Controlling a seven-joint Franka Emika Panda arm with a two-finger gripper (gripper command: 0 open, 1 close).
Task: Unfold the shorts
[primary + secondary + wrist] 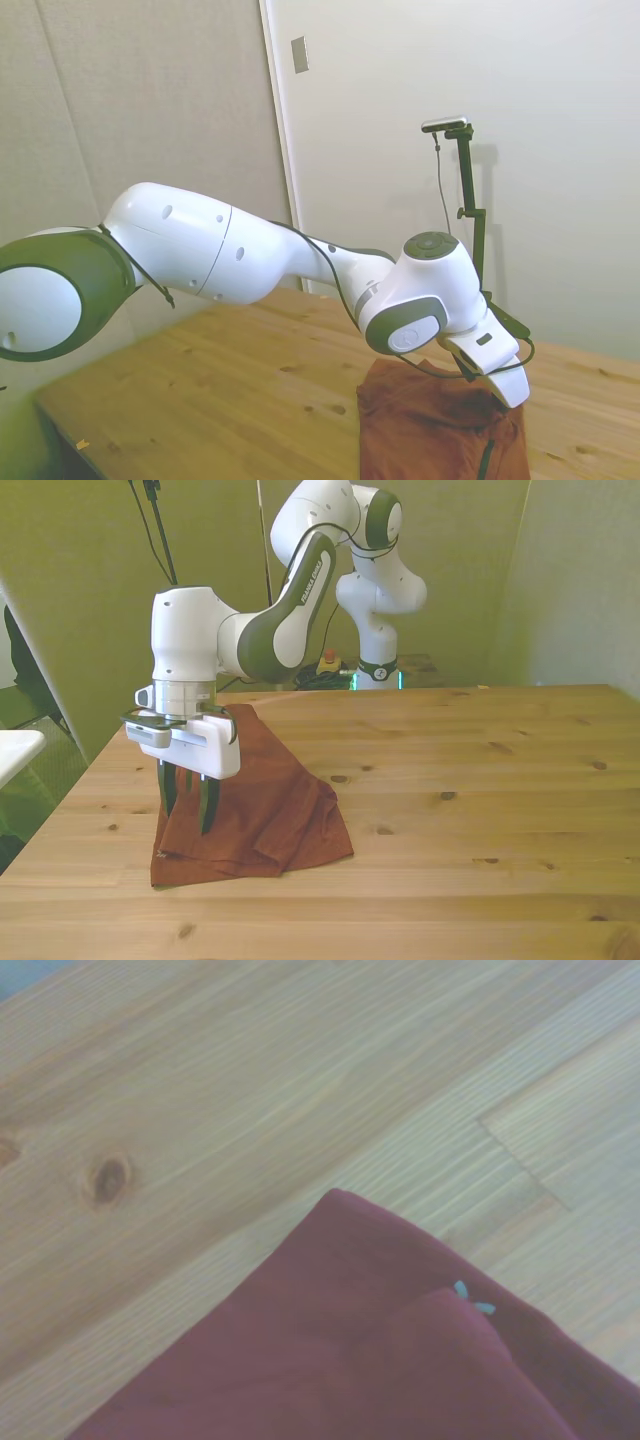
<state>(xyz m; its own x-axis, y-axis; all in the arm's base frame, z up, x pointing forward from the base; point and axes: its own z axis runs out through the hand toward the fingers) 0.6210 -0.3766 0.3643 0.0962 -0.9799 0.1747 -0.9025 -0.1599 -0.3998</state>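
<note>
Shorts lie folded on the tabletop, toward the front view's left and reaching back close to the far edge, rust-brown, layers stacked with creases. Front view shows the hand best: pointing straight down over the left part of the shorts, two dark fingers slightly spread with a narrow gap, nothing pinched between them, tips just above or barely at the fabric, can't tell which. Side view hides the fingers behind the wrist housing, but shows the shorts under the arm and a dark zipper line on the fabric, not seen from the front. Wrist view gives a close corner of the shorts on bare wood, folded edge on top, with a small pale tag sticking out, plus a knot in the plank nearby
</note>
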